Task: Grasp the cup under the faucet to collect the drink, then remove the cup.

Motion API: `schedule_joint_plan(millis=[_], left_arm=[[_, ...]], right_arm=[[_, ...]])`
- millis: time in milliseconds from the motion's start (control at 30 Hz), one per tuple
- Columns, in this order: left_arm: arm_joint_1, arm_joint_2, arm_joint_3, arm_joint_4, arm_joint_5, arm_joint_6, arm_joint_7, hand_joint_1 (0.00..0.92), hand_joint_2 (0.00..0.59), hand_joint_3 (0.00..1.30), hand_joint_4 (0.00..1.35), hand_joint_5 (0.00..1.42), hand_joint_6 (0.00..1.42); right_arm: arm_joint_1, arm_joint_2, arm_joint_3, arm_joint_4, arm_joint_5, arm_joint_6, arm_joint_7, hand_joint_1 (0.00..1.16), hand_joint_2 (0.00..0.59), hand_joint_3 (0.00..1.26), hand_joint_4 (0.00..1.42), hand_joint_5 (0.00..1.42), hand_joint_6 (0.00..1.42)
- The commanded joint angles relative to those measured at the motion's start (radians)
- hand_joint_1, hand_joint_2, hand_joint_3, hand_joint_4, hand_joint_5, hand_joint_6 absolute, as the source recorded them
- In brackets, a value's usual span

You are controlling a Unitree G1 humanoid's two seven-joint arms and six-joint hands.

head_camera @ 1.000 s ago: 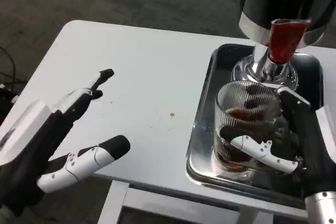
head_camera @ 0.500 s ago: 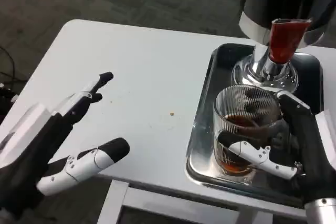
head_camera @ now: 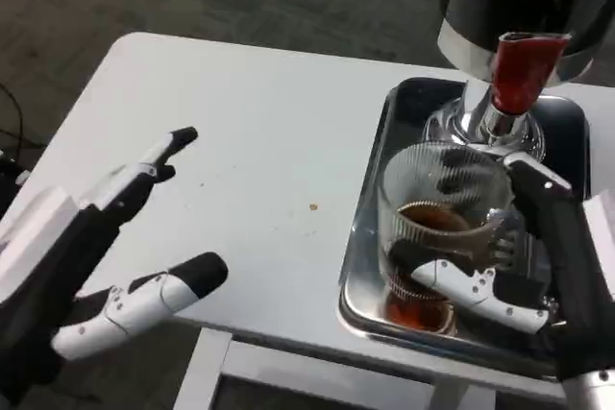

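My right hand (head_camera: 504, 271) wraps the ribbed glass cup (head_camera: 437, 228), one white-and-black finger (head_camera: 471, 285) curled across its near side and another up along its far right edge, forearm reaching in from the lower right. The cup, holding brown drink at its bottom, sits within my grip over the metal tray (head_camera: 370, 237), just below and nearer than the red faucet (head_camera: 522, 69). My left hand (head_camera: 106, 247) hovers above the white counter (head_camera: 250, 141), well left of the cup, fingers spread apart and holding nothing.
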Motion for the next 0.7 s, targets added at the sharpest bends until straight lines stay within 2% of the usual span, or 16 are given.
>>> schedule_joint_plan(millis=[33, 167, 333, 500, 700], left_arm=[[0.034, -0.001, 0.043, -0.018, -0.024, -0.003, 0.004, 0.000, 0.062, 0.07, 0.04, 0.10, 0.03], [0.047, 0.003, 0.070, -0.024, -0.042, -0.012, -0.002, 0.000, 0.062, 0.07, 0.04, 0.10, 0.03], [0.064, 0.010, 0.094, -0.043, -0.068, -0.020, -0.014, 0.000, 0.062, 0.07, 0.05, 0.10, 0.03], [0.102, 0.024, 0.118, -0.097, -0.039, -0.029, -0.022, 0.000, 0.062, 0.07, 0.05, 0.10, 0.03], [0.199, 0.029, 0.197, -0.164, 0.001, -0.065, -0.035, 0.000, 0.063, 0.07, 0.05, 0.10, 0.03]], right_arm=[[0.001, 0.037, 0.051, -0.063, -0.003, -0.013, 0.007, 0.82, 0.163, 0.59, 0.65, 0.82, 0.84], [0.015, 0.057, 0.089, -0.068, -0.016, -0.011, 0.007, 0.82, 0.163, 0.59, 0.65, 0.82, 0.84], [0.043, 0.067, 0.117, -0.102, -0.025, -0.006, 0.016, 0.82, 0.163, 0.59, 0.65, 0.82, 0.84], [0.094, 0.068, 0.150, -0.178, -0.023, 0.007, 0.049, 0.82, 0.163, 0.59, 0.65, 0.82, 0.84], [0.146, 0.067, 0.185, -0.269, -0.022, 0.022, 0.105, 0.82, 0.173, 0.59, 0.65, 0.82, 0.85]])
